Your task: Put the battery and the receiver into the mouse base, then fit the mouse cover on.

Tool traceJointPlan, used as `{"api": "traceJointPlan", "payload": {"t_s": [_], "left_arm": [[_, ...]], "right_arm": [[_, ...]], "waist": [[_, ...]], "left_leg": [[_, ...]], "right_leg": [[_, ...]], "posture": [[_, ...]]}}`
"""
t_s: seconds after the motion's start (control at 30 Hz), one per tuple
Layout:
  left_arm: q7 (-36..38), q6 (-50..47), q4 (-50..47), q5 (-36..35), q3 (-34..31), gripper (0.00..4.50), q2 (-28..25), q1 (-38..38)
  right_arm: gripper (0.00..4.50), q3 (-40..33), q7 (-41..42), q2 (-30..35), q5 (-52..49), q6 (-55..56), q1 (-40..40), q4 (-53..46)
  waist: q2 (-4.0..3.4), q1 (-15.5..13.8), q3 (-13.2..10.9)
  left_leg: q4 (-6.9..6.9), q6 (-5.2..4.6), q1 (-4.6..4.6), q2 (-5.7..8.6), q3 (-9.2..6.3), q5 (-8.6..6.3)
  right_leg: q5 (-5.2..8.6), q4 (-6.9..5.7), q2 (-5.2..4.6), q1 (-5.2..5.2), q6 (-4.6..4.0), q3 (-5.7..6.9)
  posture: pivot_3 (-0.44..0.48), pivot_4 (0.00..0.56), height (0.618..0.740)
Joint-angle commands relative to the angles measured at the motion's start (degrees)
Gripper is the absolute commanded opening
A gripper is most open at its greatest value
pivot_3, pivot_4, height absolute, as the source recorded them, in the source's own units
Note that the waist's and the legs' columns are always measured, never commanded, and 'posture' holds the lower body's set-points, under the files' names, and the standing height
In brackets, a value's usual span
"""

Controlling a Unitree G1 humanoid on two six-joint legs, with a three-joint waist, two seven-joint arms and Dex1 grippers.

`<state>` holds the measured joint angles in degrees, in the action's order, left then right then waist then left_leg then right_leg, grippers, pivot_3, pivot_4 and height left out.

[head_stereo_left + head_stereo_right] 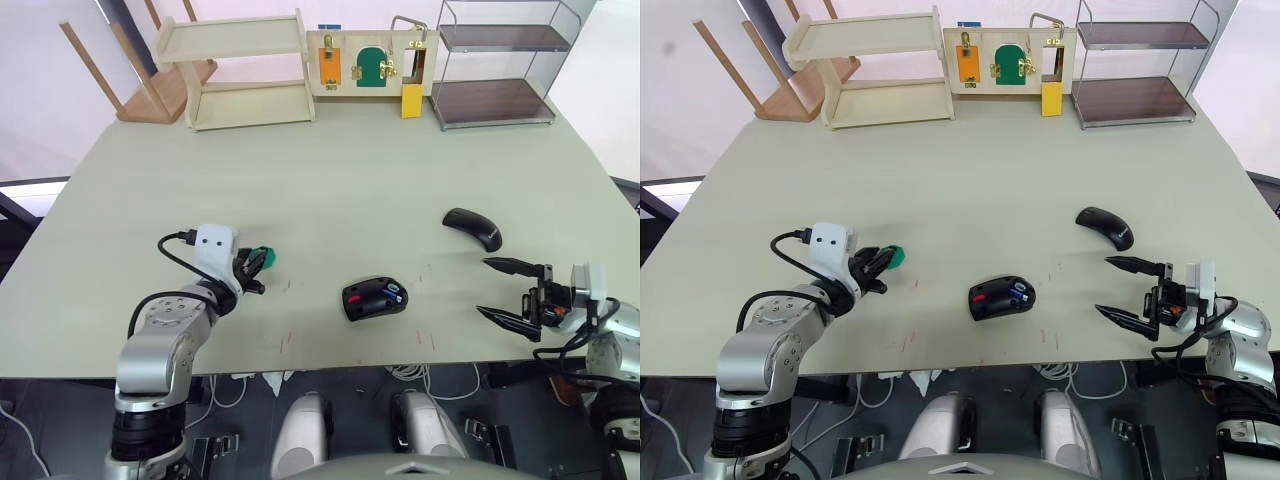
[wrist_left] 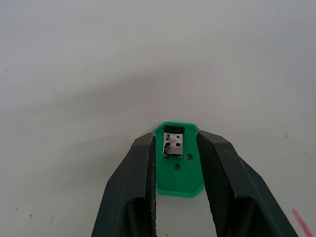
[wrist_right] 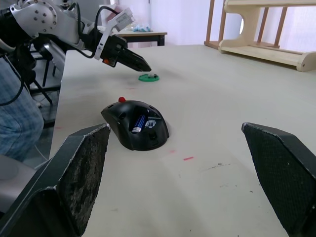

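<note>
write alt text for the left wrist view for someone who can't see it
The left pincer is open, its two black fingers straddling a small green disc that lies on the pale table. The tiny grey-and-black receiver rests on the disc, between the fingertips.

A large pale greenish-grey table [image 1: 330,170] is seen under even, bright light. Along its far edge, a light wooden two-tier shelf [image 1: 240,70] is placed toward the left, a small wooden board with latches and coloured doors [image 1: 370,60] in the middle, and a metal-framed rack with dark shelves [image 1: 497,65] toward the right. A wooden chair [image 1: 150,70] is tipped against the far left corner. White walls are seen behind.
</note>
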<state>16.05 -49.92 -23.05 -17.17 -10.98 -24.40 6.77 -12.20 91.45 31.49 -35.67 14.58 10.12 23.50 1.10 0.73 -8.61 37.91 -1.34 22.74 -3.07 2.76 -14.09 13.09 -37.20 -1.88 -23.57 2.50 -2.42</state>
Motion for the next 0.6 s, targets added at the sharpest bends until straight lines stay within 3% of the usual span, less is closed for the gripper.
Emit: {"api": "traceJointPlan", "payload": {"t_s": [0.03,0.6], "left_arm": [[-0.24,0.23,0.24,0.34,0.64,1.39,-0.12,1.35],[0.33,-0.21,1.86,0.38,1.35,1.39,-0.72,1.35]], "right_arm": [[4.50,-1.60,-0.20,0.09,-0.55,0.71,-0.27,-1.94],[4.50,-1.63,-0.49,0.02,-0.63,0.85,-0.58,-2.15]], "waist": [[0.00,-0.01,0.00],[0.01,-0.01,0.00]], "left_leg": [[0.00,0.00,0.00,0.00,0.00,0.00],[0.00,0.00,0.00,0.00,0.00,0.00]], "right_leg": [[0.00,0.00,0.00,0.00,0.00,0.00],[0.00,0.00,0.00,0.00,0.00,0.00]], "posture": [[0.000,0.150,0.740],[0.000,0.150,0.740]]}}
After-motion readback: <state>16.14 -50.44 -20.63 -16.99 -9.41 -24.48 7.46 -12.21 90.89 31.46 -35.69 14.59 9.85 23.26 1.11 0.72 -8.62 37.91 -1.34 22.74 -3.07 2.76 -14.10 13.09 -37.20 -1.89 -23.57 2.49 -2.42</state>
